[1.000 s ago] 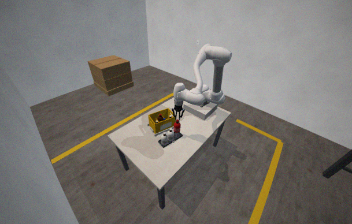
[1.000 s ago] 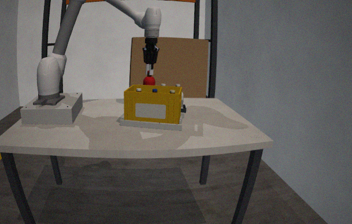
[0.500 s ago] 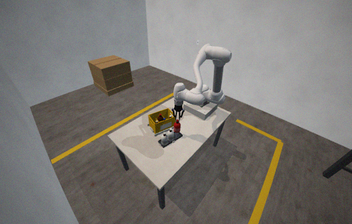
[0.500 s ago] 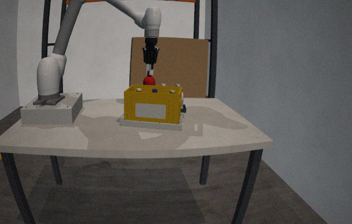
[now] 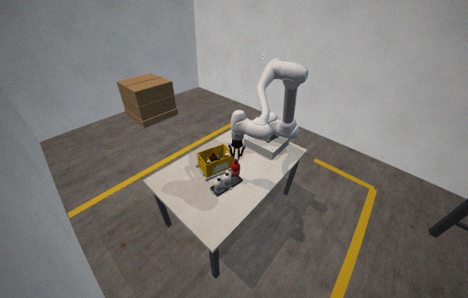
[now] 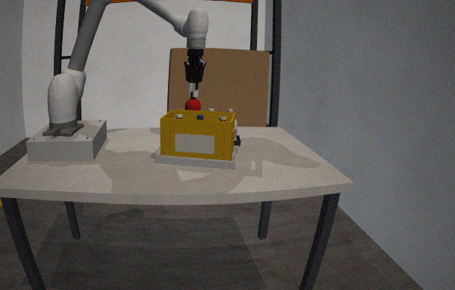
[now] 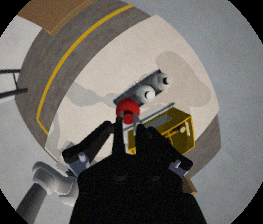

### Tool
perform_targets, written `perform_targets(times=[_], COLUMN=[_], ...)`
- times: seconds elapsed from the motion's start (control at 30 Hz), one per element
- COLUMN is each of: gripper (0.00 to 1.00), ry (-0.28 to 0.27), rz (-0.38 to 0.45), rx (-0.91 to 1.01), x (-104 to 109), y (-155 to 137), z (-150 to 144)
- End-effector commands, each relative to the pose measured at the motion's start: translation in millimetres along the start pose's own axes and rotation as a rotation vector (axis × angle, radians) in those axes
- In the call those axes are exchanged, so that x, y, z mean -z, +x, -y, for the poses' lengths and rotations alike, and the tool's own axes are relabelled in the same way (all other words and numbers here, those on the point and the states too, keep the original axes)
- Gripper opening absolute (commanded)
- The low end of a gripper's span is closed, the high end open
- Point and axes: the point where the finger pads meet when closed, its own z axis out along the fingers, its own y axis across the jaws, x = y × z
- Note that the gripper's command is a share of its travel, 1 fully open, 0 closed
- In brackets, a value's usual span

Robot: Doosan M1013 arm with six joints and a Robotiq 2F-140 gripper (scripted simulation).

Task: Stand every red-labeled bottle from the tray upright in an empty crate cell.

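My gripper [image 5: 236,157] [image 6: 193,93] [image 7: 128,116] is shut on the neck of the red-labeled bottle [image 5: 235,167] [image 6: 193,104] [image 7: 127,110]. It holds the bottle upright, lifted a little above the dark tray [image 5: 215,193]. Two white bottles [image 5: 223,181] [image 7: 152,87] stand on the tray. The yellow crate [image 5: 215,165] [image 6: 197,139] [image 7: 175,131] stands beside the tray, on the side towards the yellow floor line. Bottles stand in it: white caps and a blue cap [image 6: 200,117] show over its rim, and a brown-red bottle [image 5: 213,156] shows inside. I cannot tell which cell is empty.
The arm's grey base block [image 5: 267,147] [image 6: 65,146] sits midway along the table's short end by the crate. A cardboard box [image 5: 147,99] stands on the floor far off. A brown panel [image 6: 231,86] and a dark rack stand behind the table.
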Motion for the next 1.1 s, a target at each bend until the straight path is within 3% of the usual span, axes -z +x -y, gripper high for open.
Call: perform_targets(times=[0.0, 1.07], gripper=[0.0, 0.0], ry=[0.0, 0.0], rz=[0.0, 0.0], rx=[0.0, 0.0], x=[1, 28], y=[0, 0], z=[0, 0])
